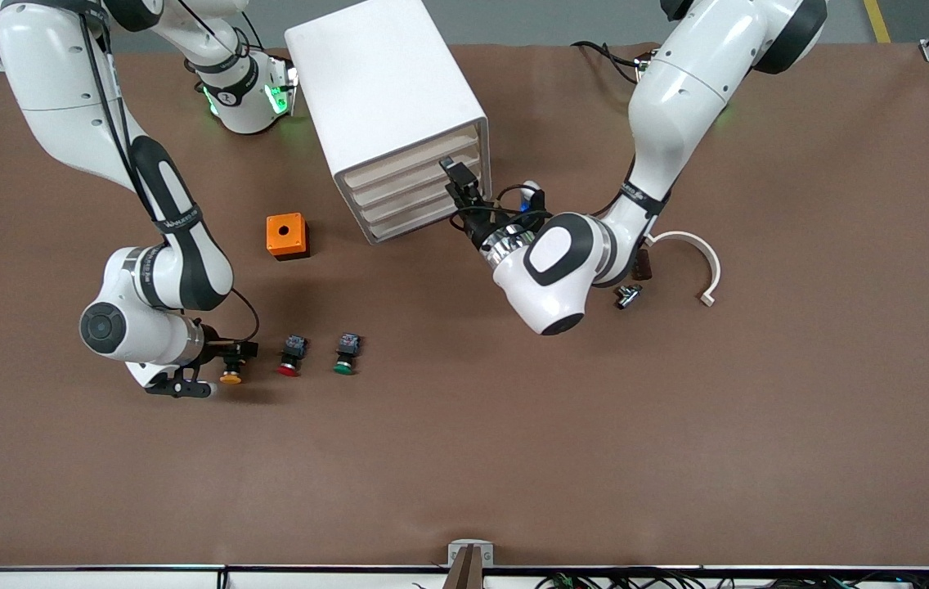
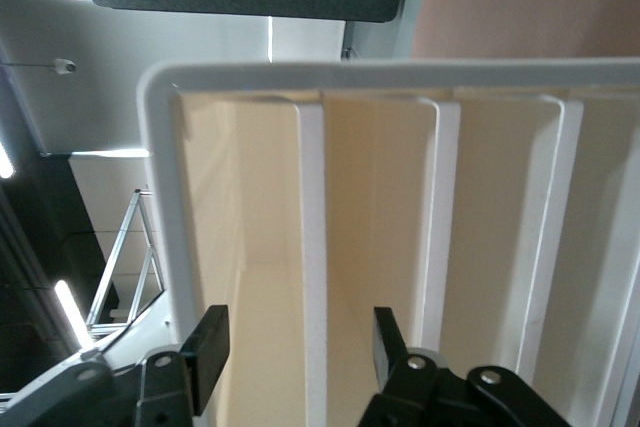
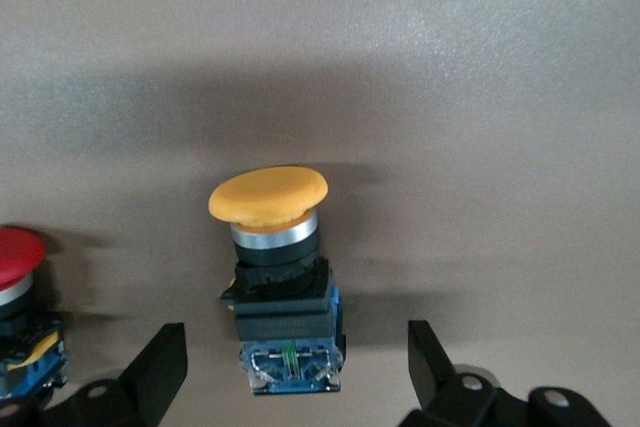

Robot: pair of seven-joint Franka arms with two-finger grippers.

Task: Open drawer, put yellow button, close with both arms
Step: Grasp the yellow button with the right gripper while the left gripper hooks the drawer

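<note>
Front view: a brown desk [image 1: 677,425] carries a large white cabinet [image 1: 387,90] with four shallow cream-edged drawers, all closed. The left gripper [image 1: 458,182] is at the cabinet's front, at the edge toward the left arm's end, level with the drawer [image 1: 411,160], the topmost one. In the left wrist view its fingers [image 2: 208,357] are spread wide, one on either side of a cream drawer front edge, not gripping it.

The yellow button [image 1: 231,370] lies on its side on the desk, nearer the camera than the cabinet and toward the right arm's end. The right gripper [image 1: 215,370] is low over the desk right at it. In the right wrist view its fingers [image 3: 160,367] stand wide apart, flanking the button's bluish rear block without touching it.

Beside the yellow button, toward the cabinet's side, lie a red button [image 1: 292,358] and then a green button [image 1: 346,355]. An orange box [image 1: 286,236] with a hole sits between the buttons and the cabinet.
</note>
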